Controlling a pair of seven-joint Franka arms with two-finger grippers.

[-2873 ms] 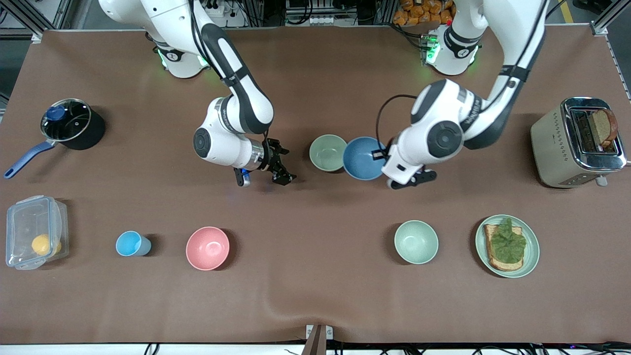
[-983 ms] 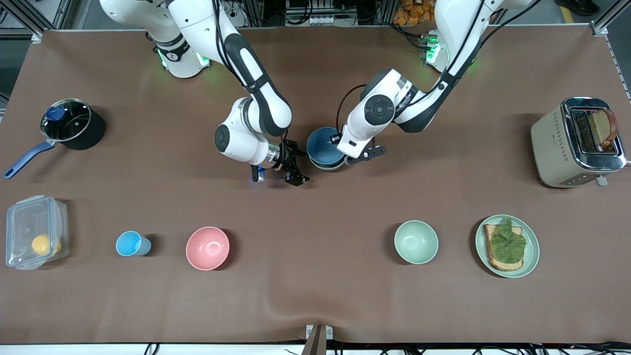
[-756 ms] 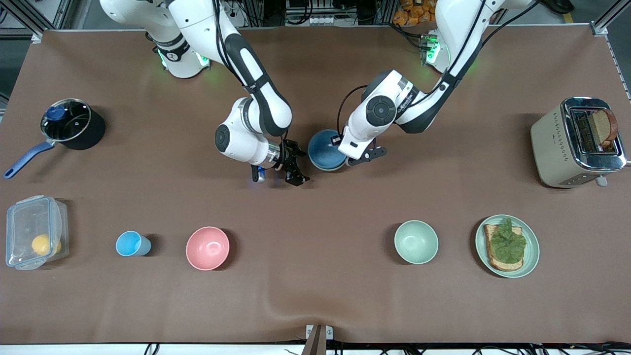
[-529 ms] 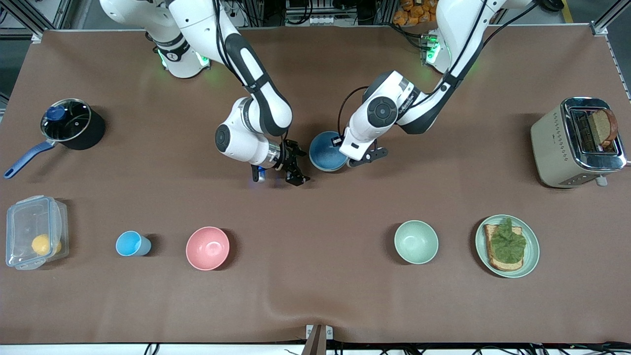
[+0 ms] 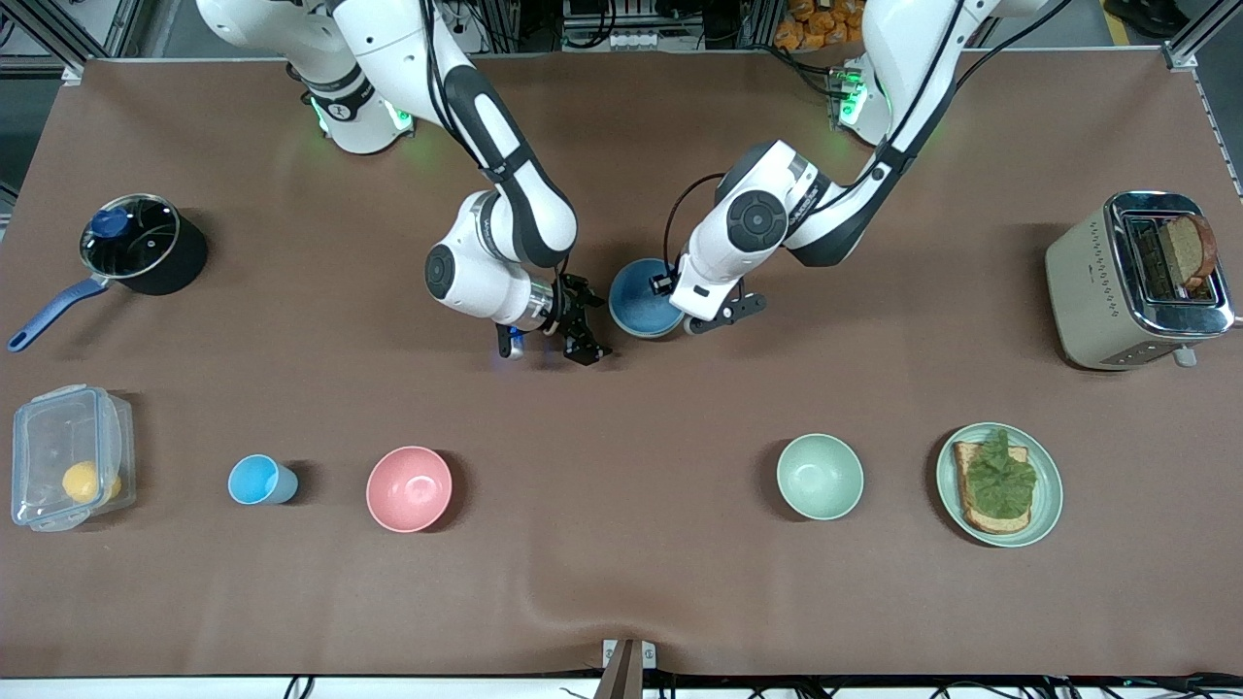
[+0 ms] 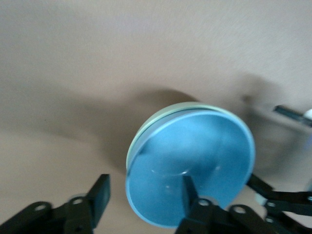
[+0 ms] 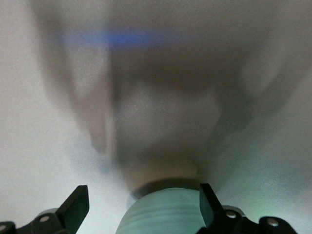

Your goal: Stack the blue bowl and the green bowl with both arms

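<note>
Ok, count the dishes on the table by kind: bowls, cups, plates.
Bowls: 4 (blue bowl nested in green bowl, pink bowl, mint bowl)
Cups: 1 (light-blue cup)
Plates: 1 (green plate)
Total: 6

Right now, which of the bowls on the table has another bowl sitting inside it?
The green bowl between the two grippers: the blue bowl sits nested in it. The pink bowl and mint-green bowl stand alone and empty.
</note>
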